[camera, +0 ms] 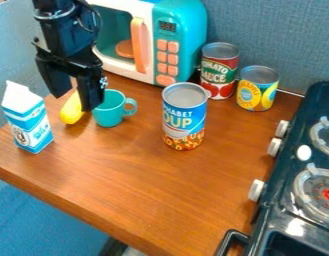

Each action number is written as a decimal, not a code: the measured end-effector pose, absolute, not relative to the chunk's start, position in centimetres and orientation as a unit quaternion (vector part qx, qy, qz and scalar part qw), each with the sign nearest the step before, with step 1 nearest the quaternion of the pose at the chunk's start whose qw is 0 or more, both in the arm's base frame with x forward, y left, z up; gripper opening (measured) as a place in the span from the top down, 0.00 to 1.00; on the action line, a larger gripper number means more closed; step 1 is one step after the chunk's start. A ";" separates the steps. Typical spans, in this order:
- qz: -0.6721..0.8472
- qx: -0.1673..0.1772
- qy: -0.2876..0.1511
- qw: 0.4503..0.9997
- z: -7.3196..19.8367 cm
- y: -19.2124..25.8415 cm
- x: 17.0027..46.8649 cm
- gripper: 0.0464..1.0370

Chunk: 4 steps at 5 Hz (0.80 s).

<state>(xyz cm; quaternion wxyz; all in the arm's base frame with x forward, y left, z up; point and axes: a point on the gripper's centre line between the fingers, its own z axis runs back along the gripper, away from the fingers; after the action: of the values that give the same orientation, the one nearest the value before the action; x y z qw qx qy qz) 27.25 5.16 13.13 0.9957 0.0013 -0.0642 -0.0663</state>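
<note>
The yellow toy [72,111] is long and smooth, bright yellow, with a rounded lower end; it lies on the table [140,190] toward the far left, and its upper part is partly hidden by the gripper [75,102]. The gripper's two broad black fingers are spread well apart, with the toy showing between them; whether either one touches it, I cannot tell. Just beside the toy, to the right in the view, sits a glossy teal cup [108,116], upright, its looped handle turned to the right. On the other side stands a boxy carton [26,122], white and blue, with a peaked top. Farther right is a tall soup can [185,117], a cylinder with a dull grey metal top and a blue, white and orange label. Behind it, near the wall [273,30], stand a red and green can [219,75] and a shorter yellow and blue one, both with ridged metal rims. The toy microwave [180,45] has a teal body with rounded edges, a white front, a peach handle and peach buttons. The tabletop is reddish-brown wood with streaky grain, and the wall has a woven, grey-blue look. Along the right side is a dark, shiny stove [270,220] with pale round knobs and circular metal burners.
</note>
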 end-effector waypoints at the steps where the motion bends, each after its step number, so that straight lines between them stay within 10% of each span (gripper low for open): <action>1: -0.067 -0.003 -0.050 0.996 12.5 5.1 27.1 0.04; 4: -0.035 0.035 -0.031 0.998 14.6 12.5 26.3 0.04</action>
<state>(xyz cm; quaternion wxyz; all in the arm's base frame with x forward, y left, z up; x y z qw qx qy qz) 26.33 12.52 14.64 0.9983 0.0351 -0.0315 -0.0350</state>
